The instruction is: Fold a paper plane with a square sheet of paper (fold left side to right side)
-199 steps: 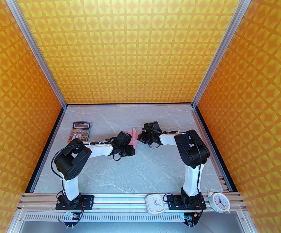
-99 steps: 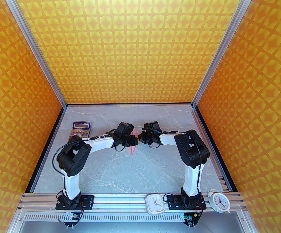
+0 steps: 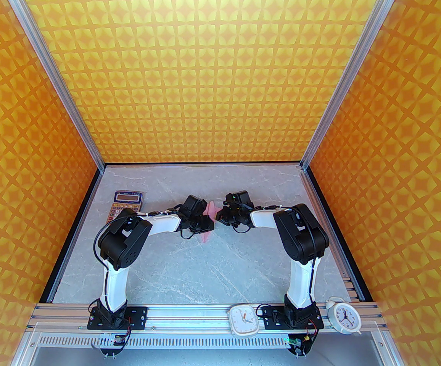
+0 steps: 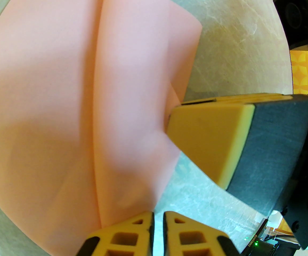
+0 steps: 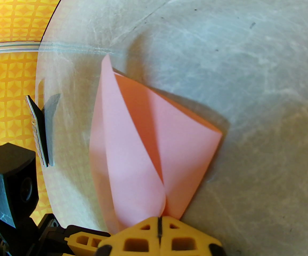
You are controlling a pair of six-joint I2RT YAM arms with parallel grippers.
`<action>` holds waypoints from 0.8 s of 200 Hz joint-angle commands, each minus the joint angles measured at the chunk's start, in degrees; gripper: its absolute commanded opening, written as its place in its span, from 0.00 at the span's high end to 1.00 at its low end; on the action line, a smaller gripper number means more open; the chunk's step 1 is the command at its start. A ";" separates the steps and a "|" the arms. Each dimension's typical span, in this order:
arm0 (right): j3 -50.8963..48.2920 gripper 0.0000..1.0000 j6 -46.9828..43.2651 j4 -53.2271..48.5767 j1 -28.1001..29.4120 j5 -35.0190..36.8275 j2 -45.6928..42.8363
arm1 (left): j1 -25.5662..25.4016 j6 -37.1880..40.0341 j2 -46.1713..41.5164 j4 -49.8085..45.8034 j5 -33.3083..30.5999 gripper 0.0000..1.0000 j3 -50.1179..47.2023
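**HOLDINGS: TWO CLAWS, ONE PINK SHEET**

Item 1. My right claw (image 5: 159, 220). Fingers pressed tight together, pinching the sheet of paper (image 5: 132, 148) at its lower end, bottom centre of my right wrist view. From the pinch the paper fans upward in two flaps with a darker orange hollow between them. Its point reaches toward the upper left of centre.

Item 2. My left claw (image 4: 158, 217). Fingers a narrow slit apart, with pale light showing through the gap, at the bottom centre of my left wrist view. The paper's lower edge runs down to the fingertip on the left of the slit. Creased pink paper covers the left and centre of that view.

Item 3. Location, overhead view. Both claws meet at mid-table (image 3: 205, 273), tips nearly touching. Pink shows just above and just below my left claw.

Item 4. Sundries. Calculator (image 3: 126, 206), centre left. Two white clocks (image 3: 244, 320) on the rail at the bottom right.
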 commanded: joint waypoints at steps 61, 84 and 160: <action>-0.16 1.00 -0.85 -1.79 0.05 1.46 2.05 | 3.72 0.40 1.04 -0.72 2.97 0.84 7.08; -0.05 1.00 -0.76 -1.79 0.06 1.35 2.18 | 3.83 1.25 4.03 -1.97 3.43 0.84 9.76; -0.09 1.00 -0.76 -1.70 0.08 1.40 2.16 | 3.86 3.23 8.43 -5.02 1.15 0.85 10.68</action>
